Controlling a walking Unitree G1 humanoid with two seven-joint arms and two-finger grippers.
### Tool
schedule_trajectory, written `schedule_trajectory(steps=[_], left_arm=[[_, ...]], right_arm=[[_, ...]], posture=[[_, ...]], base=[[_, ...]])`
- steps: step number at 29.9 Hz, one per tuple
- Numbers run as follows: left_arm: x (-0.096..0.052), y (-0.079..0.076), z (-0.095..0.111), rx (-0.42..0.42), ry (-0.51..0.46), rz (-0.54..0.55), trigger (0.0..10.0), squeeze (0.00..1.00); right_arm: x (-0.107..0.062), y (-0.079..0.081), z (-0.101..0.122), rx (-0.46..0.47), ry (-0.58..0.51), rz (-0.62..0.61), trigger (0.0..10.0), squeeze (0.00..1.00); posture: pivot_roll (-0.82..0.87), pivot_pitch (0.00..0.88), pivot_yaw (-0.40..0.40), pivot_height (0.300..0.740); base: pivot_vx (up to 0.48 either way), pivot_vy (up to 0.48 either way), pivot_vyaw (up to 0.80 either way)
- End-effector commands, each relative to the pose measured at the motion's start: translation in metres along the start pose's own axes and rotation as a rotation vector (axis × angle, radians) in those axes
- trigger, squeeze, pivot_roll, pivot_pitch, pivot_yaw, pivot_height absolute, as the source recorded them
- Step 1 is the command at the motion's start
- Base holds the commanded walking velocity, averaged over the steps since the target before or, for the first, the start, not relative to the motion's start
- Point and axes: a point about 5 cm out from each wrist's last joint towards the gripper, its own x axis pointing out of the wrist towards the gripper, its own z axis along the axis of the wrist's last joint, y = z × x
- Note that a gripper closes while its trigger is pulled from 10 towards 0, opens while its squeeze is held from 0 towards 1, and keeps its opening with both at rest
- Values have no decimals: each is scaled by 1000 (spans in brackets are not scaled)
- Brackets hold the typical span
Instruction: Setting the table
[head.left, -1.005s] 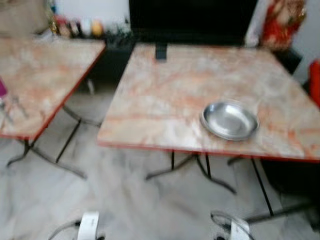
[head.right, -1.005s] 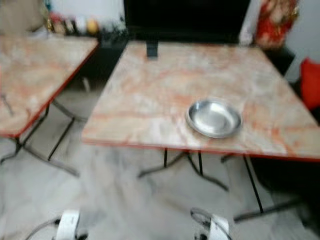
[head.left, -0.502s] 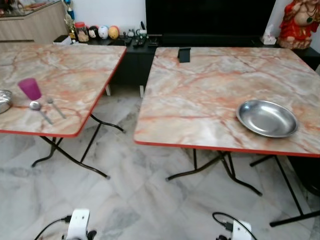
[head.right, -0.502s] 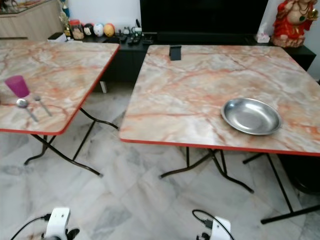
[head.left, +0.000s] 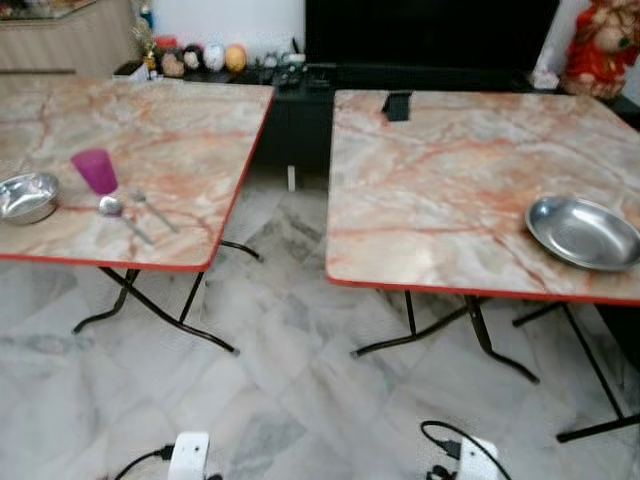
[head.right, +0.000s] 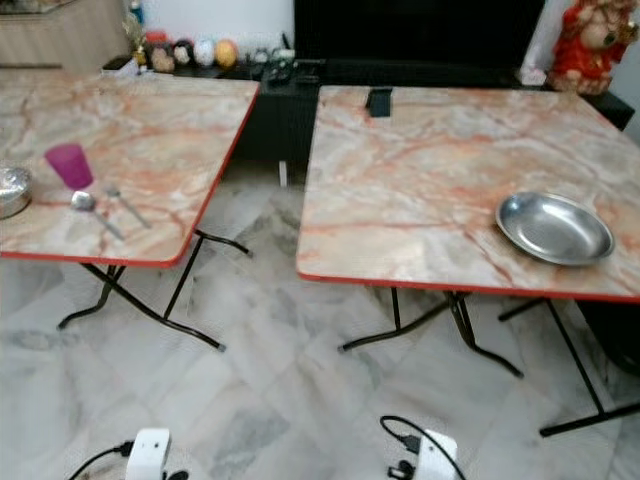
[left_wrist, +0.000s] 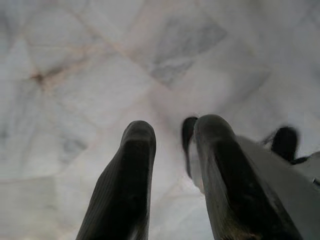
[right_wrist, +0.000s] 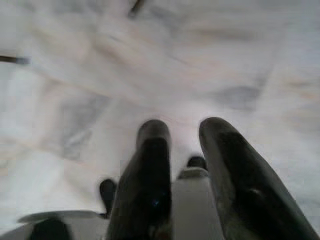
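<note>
Two marble-patterned folding tables with red edges stand side by side. On the left table (head.left: 180, 130) are a small steel bowl (head.left: 28, 196), a purple cup (head.left: 97, 170), a spoon (head.left: 112, 208) and a fork (head.left: 155, 212). A wide steel plate (head.left: 583, 232) lies near the front right of the right table (head.left: 450, 190). Both arms hang low over the floor. The left gripper (left_wrist: 172, 135) and the right gripper (right_wrist: 185, 135) each have their black fingers apart, with nothing between them.
A gap of grey marble floor (head.left: 290, 300) runs between the tables, whose black legs splay outward. A small black object (head.left: 397, 104) stands at the right table's far edge. Behind are a dark TV cabinet (head.left: 430, 40), small ornaments (head.left: 200, 58) and a red statue (head.left: 600, 45).
The whole picture has shifted right, so the camera has turned left. The steel bowl on the left table has come into view. Nothing on the tables has moved.
</note>
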Motion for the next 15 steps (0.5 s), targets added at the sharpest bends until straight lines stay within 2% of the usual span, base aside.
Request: schedule_trajectory(steps=[1,11,15], left_arm=[[1,-5,1,15,2,-10,10000,0],[2,-8,9,16,-13,-12,10000,0],[3,0,15,16,-20,-5,10000,0]], right_arm=[[-1,-9,1,-7,1,-25,10000,0],[-1,-9,0,-10,2,-18,10000,0],[-1,-9,0,-9,1,-19,10000,0]], posture=[[40,11,-3,727],[41,12,-3,727],[41,12,-3,727]], base=[[0,319,0],[0,316,0],[0,312,0]])
